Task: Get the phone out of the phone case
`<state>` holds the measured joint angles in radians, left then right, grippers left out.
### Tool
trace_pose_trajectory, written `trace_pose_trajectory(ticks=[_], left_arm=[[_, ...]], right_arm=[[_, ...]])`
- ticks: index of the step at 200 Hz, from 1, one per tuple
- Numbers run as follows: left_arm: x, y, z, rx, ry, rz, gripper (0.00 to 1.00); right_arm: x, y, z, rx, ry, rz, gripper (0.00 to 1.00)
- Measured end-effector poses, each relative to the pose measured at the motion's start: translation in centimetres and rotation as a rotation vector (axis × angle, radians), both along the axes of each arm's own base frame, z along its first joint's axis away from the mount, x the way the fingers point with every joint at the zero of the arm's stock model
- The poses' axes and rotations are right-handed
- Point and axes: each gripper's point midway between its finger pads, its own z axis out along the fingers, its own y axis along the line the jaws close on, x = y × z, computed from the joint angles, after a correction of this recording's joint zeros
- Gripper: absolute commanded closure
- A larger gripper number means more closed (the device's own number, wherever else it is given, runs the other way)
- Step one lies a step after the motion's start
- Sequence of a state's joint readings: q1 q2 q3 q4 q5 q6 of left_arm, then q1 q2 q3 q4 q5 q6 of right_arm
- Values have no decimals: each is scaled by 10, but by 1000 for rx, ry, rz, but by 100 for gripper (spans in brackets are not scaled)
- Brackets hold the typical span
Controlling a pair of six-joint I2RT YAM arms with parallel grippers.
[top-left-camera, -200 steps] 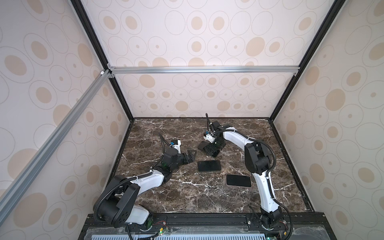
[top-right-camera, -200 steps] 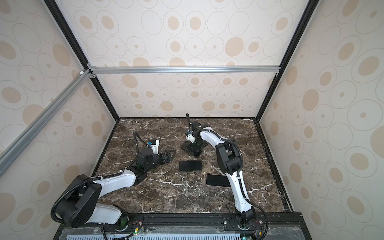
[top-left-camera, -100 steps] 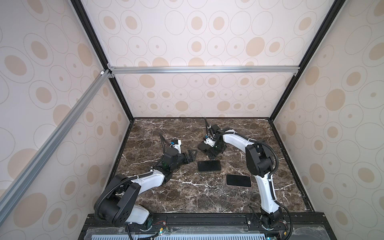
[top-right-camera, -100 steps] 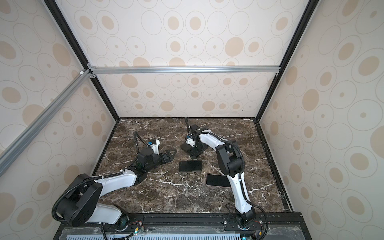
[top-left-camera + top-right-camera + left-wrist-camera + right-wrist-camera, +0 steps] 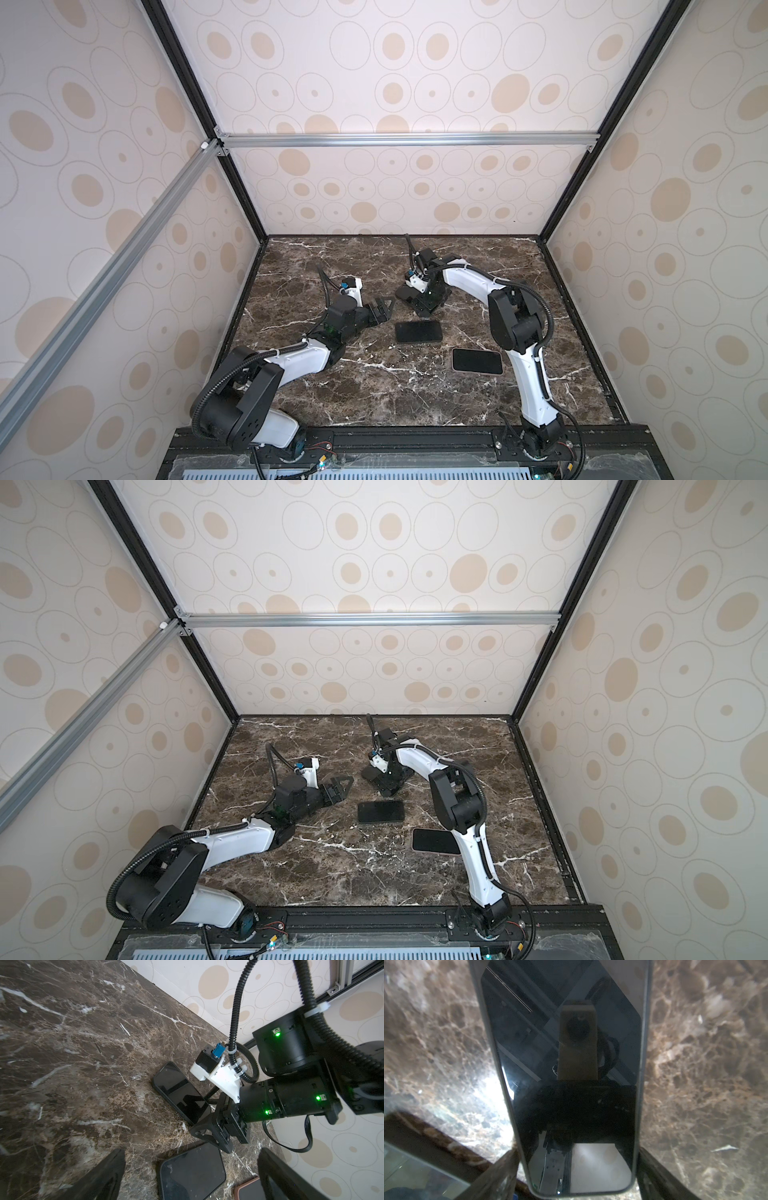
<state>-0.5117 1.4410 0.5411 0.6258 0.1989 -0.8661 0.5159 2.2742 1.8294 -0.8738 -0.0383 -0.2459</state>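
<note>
Left gripper (image 5: 384, 309) hangs empty with jaws fully spread, just left of and behind the black slab (image 5: 417, 331) lying mid-table (image 5: 374, 395). Directly behind that slab, the right gripper (image 5: 422, 307) points down over the grey-rimmed phone (image 5: 571, 1084), which lies screen-up on the marble. Its fingers (image 5: 500, 1176) straddle the phone's width; contact cannot be determined. A pink-edged slab (image 5: 477, 360) lies right of the black slab, nearer the camera.

Enclosed cell: papered walls, marble floor.
Dark brown marble slab (image 5: 374, 395) with white veins is lying under the fingers (image 5: 384, 307); cream walls (image 5: 395, 195) printed with tan ovals are standing beyond and beside them; aluminium rails (image 5: 407, 139) are crossing overhead; black frame posts (image 5: 571, 187) are climbing the corners; soft light is falling evenly.
</note>
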Motion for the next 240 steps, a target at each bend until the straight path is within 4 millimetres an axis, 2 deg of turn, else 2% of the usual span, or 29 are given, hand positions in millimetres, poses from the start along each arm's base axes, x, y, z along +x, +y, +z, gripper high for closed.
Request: trace_pose_trajectory(ticks=[61, 93, 129, 184, 211, 240], left_arm=[[3, -1, -13, 0, 33, 13, 1], [18, -5, -21, 9, 69, 39, 1], [45, -23, -21, -27, 90, 41, 5], [66, -57, -50, -71, 186, 6, 15], [76, -76, -57, -104, 211, -18, 24], [85, -89, -67, -129, 242, -35, 29]], right_arm=[[1, 0, 0, 3, 0, -17, 25], [4, 0, 1, 48, 13, -84, 27], [8, 0, 8, 204, 73, -184, 27], [13, -3, 17, 449, 163, -318, 28], [14, -3, 19, 500, 182, -351, 28], [14, -1, 20, 526, 186, -360, 28]])
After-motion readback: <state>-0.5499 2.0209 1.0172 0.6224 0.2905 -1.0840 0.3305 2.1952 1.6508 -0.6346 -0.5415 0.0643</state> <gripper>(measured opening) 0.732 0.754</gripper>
